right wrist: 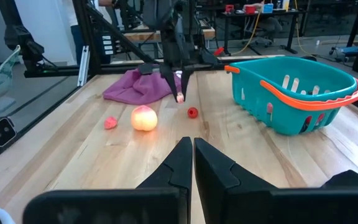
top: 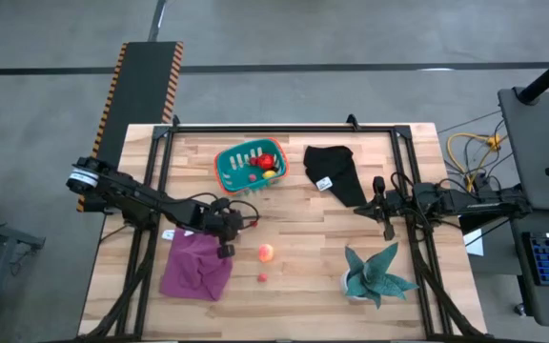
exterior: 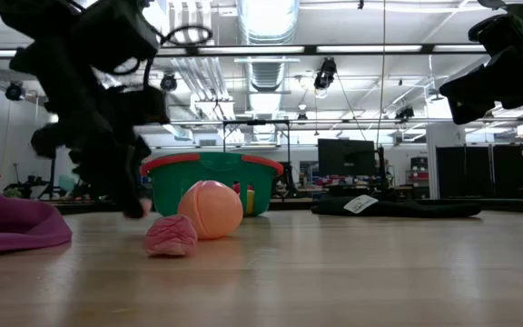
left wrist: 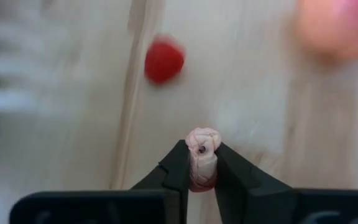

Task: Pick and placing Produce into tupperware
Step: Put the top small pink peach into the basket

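Centrally on the table [top: 303, 286], the left tool [left wrist: 202, 163] is clamped on a small pale pink produce piece [left wrist: 201, 149], lifted just above the wood beside the purple cloth [top: 196, 267], which lies near the left edge. Close by on the table lies a small red piece [left wrist: 164, 60]. Farther toward the front edge rest a peach-coloured fruit [top: 266, 252] and a small pink piece [top: 262, 277], set apart from each other. The teal tupperware [top: 229, 171], with its orange rim, stands near the far edge and already contains red and yellow produce [top: 266, 164]. To its right lies a black cloth [top: 335, 171]. The right tool [right wrist: 192, 163], fingers pressed together on nothing, waits over the right side of the table, with a teal spiky-leaved plant [top: 377, 272] near the front right corner.
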Available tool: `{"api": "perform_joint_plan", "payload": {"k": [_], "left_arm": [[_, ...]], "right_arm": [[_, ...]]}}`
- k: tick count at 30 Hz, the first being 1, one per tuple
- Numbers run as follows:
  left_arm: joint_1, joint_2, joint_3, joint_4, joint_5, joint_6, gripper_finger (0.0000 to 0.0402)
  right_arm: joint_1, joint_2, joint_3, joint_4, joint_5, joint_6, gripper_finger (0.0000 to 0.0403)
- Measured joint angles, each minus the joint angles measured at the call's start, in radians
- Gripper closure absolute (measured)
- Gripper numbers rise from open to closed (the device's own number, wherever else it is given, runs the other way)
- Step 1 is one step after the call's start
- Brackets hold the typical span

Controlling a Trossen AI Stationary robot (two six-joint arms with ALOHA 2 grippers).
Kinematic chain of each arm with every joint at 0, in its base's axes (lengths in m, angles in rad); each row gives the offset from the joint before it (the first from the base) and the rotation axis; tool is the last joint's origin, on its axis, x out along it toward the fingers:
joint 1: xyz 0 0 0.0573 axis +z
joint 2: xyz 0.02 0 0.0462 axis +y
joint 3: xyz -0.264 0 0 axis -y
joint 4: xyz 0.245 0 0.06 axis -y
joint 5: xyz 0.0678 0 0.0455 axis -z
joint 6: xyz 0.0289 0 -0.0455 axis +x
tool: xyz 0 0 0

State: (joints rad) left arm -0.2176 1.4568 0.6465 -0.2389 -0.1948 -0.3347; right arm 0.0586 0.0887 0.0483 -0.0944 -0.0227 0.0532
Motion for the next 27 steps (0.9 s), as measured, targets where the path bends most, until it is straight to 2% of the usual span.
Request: {"api": "perform_joint_plan", "payload": {"k": [7, 9, 15, 18, 23, 27], "left_arm": [[0.0, -0.109, 0.026, 0.015, -0.001, 0.081, 0.0374], [0.0, -0.157, 0.029, 0.051, -0.041, 0.121, 0.0374], [0.014, -0.281, 0.026, 0.232, -0.421, 0.261, 0.0375], [0.045, -0.316, 0.021, 0.299, -0.535, 0.334, 0.0376], [0.156, -0.331, 0.022, 0.333, -0.564, 0.338, 0.0376], [0.246, -0.303, 0.024, 0.343, -0.563, 0.272, 0.0376]], "right_arm": [[0.0, 0.0, 0.0, 0.001, 0.0, -0.001, 0.0394], [0.0, 0.0, 0.0, 0.001, 0.0, -0.001, 0.0394], [0.0, 0.0, 0.0, 0.004, 0.0, -0.001, 0.0394], [0.0, 0.0, 0.0, 0.008, 0.0, -0.001, 0.0394], [0.0, -0.001, 0.0, 0.007, 0.0, -0.001, 0.0394], [0.0, -0.001, 0.0, 0.007, 0.001, -0.001, 0.0394]]}}
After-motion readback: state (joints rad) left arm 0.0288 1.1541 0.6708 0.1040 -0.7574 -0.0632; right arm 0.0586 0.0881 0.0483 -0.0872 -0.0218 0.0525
